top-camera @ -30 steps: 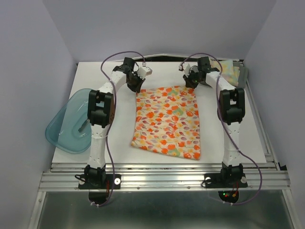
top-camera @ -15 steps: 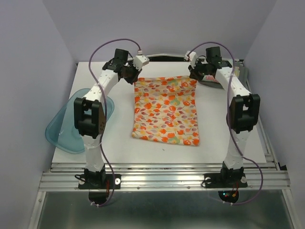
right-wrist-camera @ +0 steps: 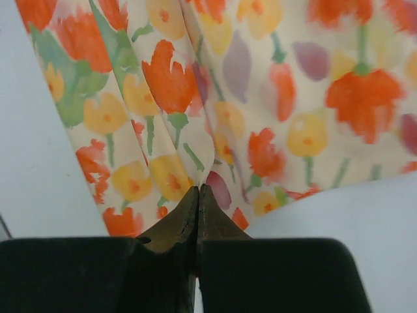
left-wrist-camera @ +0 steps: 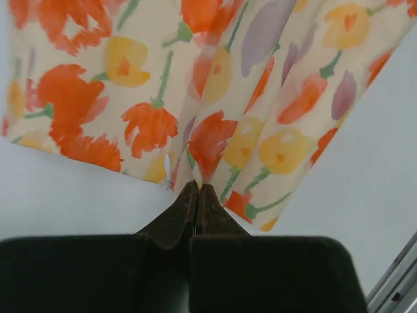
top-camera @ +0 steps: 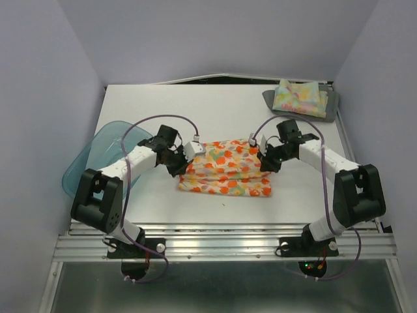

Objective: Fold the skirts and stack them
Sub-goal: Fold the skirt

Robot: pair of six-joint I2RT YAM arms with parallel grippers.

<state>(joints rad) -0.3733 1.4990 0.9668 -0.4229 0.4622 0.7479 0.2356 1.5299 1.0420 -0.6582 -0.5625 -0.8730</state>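
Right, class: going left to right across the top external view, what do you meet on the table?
Translucent blue basin → left gripper → white skirt with orange-red flowers → right gripper → pastel floral skirt.

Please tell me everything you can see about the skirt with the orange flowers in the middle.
The flowered skirt is thin, soft cloth, cream with orange, yellow and purple flowers on green stems. It lies on the white table near the front edge, folded over into a wide band, slightly wrinkled. The left gripper and the right gripper, both shut, pinch the cloth at its left and right ends.
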